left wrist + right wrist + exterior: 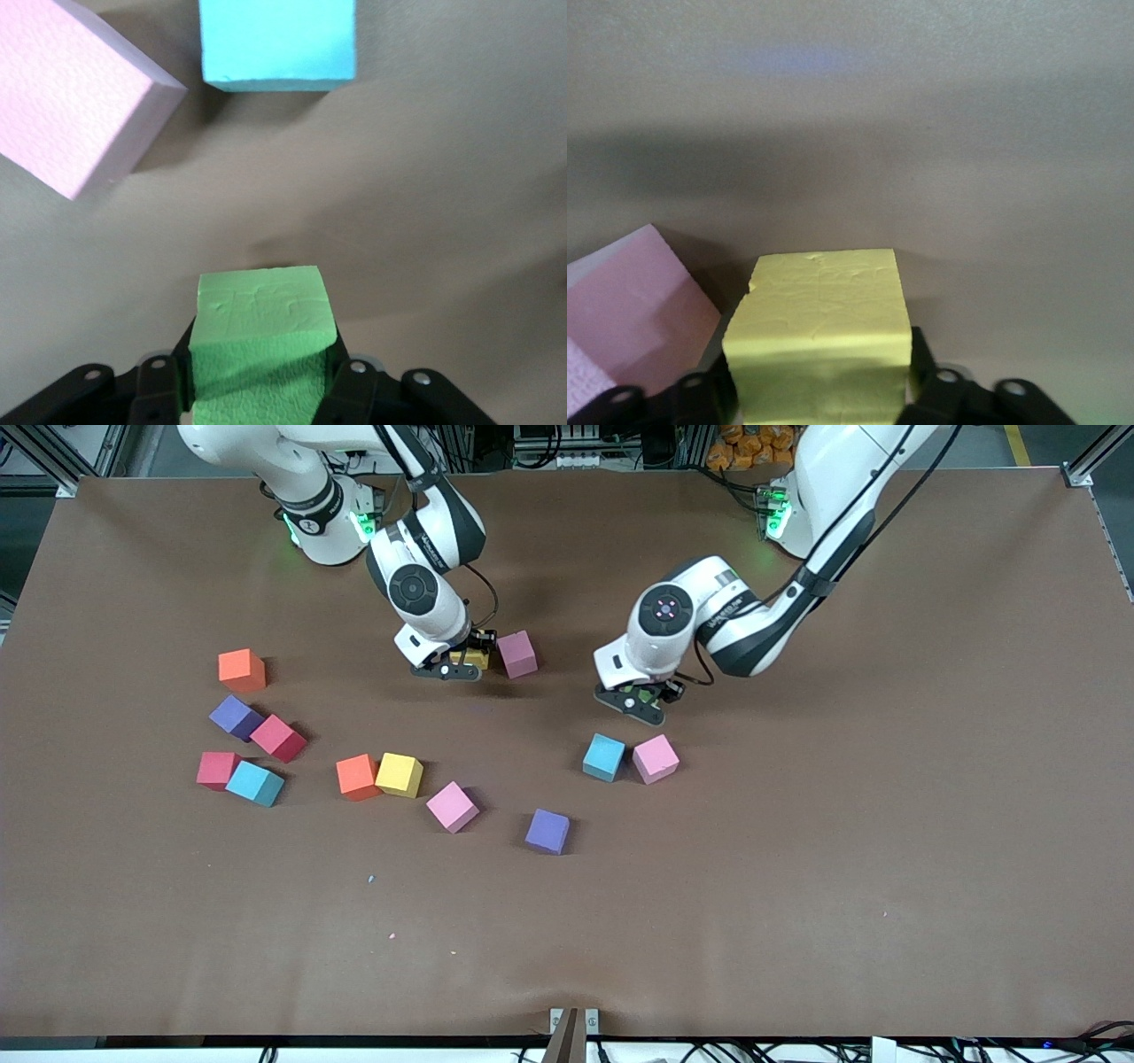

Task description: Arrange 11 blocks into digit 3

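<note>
Watching from the room: left gripper (640, 707) is clamped on a green block (259, 341), fingers tight on both of its sides, held low over the brown table (797, 850) just above the light blue block (604, 757) and pink block (656, 759). Those two sit side by side, nearly touching, nearer the front camera than the gripper. In the left wrist view both show ahead of the green cube, the pink one turned at an angle.

Right gripper (454, 668) is down at a yellow block (819, 332), with the fingers either side of it. Can't tell whether they are pinching it or standing slightly off. That cube is just beside a mauve-pink block (516, 654), which lies toward the left arm's end from it.

No digit 3 formed: the rest of the blocks are scattered loose.
- orange block (242, 670) alone, toward the right arm's end
- purple block (236, 716) touching a red block (278, 737)
- second red block (217, 770) touching a second light blue block (255, 783)
- second orange block (358, 776) against a second yellow block (400, 774)
- another pink block (453, 807) nearer the camera
- second purple block (547, 831) nearest the camera, on its own
</note>
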